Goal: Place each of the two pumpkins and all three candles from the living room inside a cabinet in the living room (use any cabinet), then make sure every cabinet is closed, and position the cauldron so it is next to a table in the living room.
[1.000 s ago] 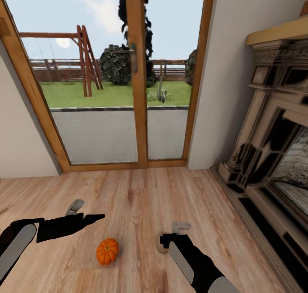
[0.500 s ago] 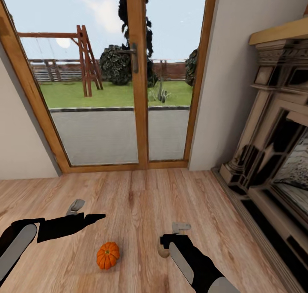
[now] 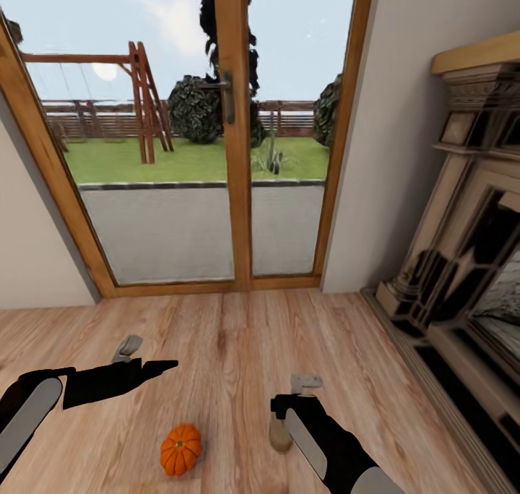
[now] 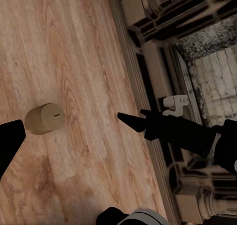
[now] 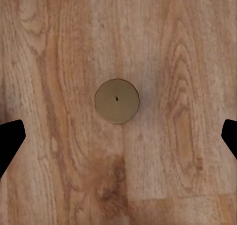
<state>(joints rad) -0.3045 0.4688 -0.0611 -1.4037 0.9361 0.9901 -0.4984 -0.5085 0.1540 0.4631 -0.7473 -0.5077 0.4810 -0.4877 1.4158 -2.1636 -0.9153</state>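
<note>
My right fingers (image 5: 118,136) are hanging wide open straight over a candle (image 5: 117,101) standing upright on the wood floor (image 3: 231,335), tips spread well to either side, not touching it. In the head view the candle (image 3: 280,435) is sitting just beside my right arm. A pumpkin (image 3: 180,449) is lying on the floor between both arms. Left fingers (image 3: 162,366): can't tell if open or shut. Fireplace (image 3: 462,277) w/ stone surround is standing on the right.

orange ribbed pumpkin (image 3: 180,449), taupe candle (image 5: 117,101)
</note>
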